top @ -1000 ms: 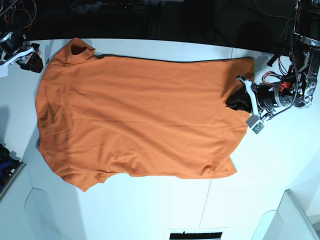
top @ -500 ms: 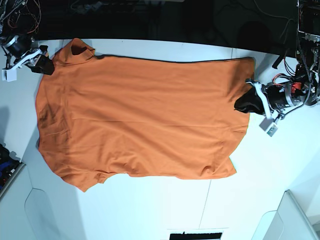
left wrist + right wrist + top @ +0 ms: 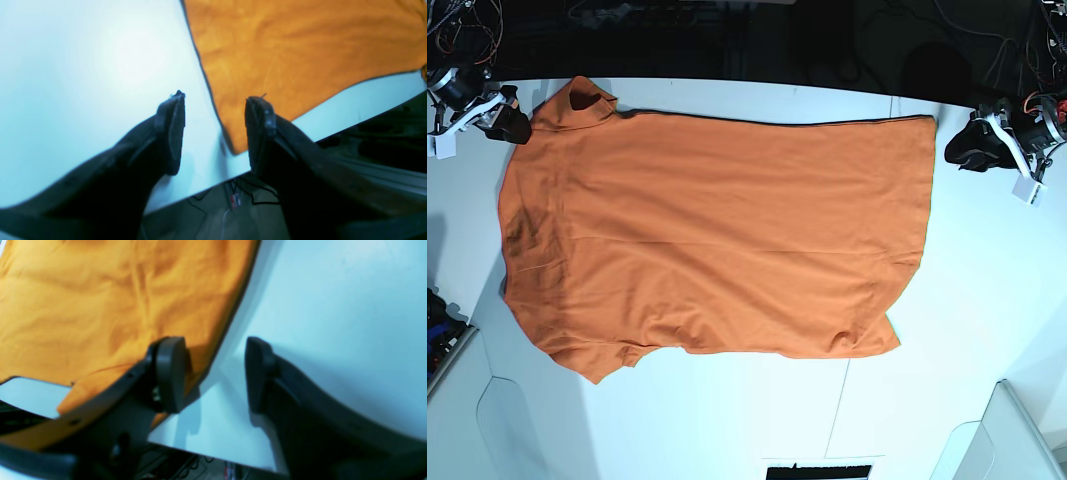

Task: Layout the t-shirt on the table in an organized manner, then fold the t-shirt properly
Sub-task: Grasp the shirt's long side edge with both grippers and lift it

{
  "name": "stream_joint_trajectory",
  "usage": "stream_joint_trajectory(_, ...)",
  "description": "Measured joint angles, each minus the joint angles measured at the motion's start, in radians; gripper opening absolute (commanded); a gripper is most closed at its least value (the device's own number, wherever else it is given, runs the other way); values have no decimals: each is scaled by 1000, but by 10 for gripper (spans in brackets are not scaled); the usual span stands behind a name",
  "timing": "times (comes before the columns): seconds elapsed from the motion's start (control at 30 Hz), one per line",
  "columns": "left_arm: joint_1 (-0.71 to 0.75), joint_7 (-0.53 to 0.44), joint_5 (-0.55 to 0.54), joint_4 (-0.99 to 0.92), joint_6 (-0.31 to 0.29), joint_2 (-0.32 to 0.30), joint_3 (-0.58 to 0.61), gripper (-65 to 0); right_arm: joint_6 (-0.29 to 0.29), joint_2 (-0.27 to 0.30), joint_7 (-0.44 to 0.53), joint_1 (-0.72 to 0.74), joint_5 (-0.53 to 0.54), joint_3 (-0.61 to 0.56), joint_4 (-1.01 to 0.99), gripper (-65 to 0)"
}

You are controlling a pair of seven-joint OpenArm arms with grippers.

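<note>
Both claws stood released. Left gripper [image 3: 964, 148] had let go of the t-shirt [image 3: 717, 230] hem, withdrawn; right gripper [image 3: 515, 122] beside sleeve. Shirt flat on table [image 3: 987, 320].

You have bare table [image 3: 727, 420] along the near edge and toward the right edge. The t-shirt [image 3: 717, 235] lies flat over the middle, reaching almost to the far edge, leaving only a thin strip there.
</note>
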Motion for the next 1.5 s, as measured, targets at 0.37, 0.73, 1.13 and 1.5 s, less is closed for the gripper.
stream_joint_trajectory(0.37,61,8,11,-1,0,88,8,-334,0,0,0,0,-2,-15,0,-355)
stream_joint_trajectory(0.73,58,-3,14,0,0,93,30,-334,8,4,27,8,20,-225,7,-355)
stream_joint_trajectory(1.13,55,-19,29,1,-1,94,89,-637,11,3,17,7,-1,-206,6,-650)
stream_joint_trajectory(1.5,31,-25,32,14,0,49,89,-650,11,-2,-29,4,13,-47,2,-650)
